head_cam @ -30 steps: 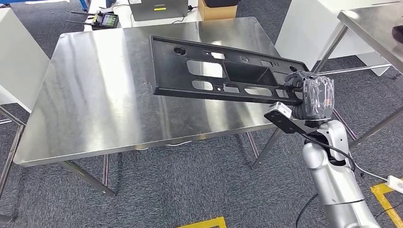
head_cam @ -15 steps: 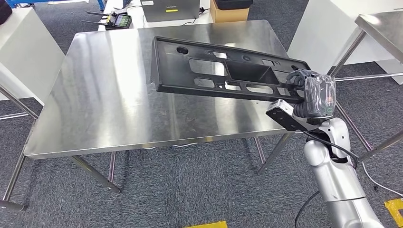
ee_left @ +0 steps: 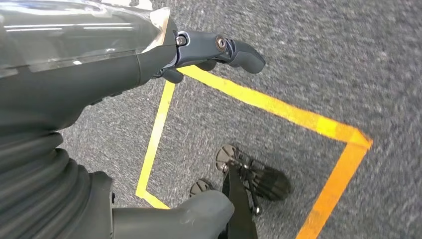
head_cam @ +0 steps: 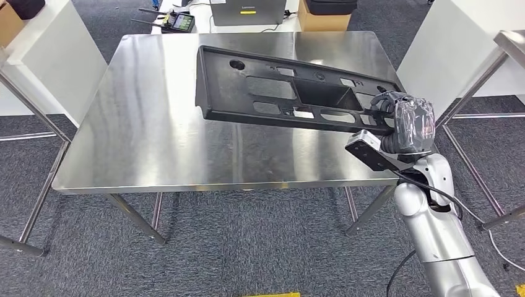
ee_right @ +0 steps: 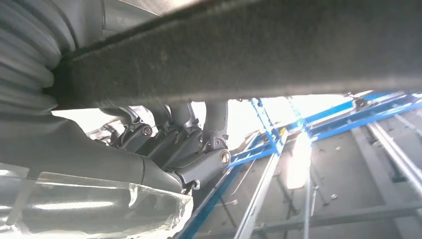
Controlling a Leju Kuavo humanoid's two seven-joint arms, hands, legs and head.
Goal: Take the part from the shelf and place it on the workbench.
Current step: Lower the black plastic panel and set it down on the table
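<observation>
Grey carpeted floor (head_cam: 260,247) throughout. Beyond the far edge of the steel bench: a black handheld controller with a lit screen and antennas (head_cam: 177,20), a grey laptop, and a brown cardboard box (head_cam: 324,22) with a black bag (head_cam: 331,5) on top. White cabinet (head_cam: 52,55) at left; white panel (head_cam: 461,49) at right. Yellow floor tape (ee_left: 278,107) forms an angled outline on the carpet.

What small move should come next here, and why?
Probably lower the right hand to set the black part flat on the workbench. The hand grips the part's near end, the part already reaches out over the steel top, and its free end looks raised.
</observation>
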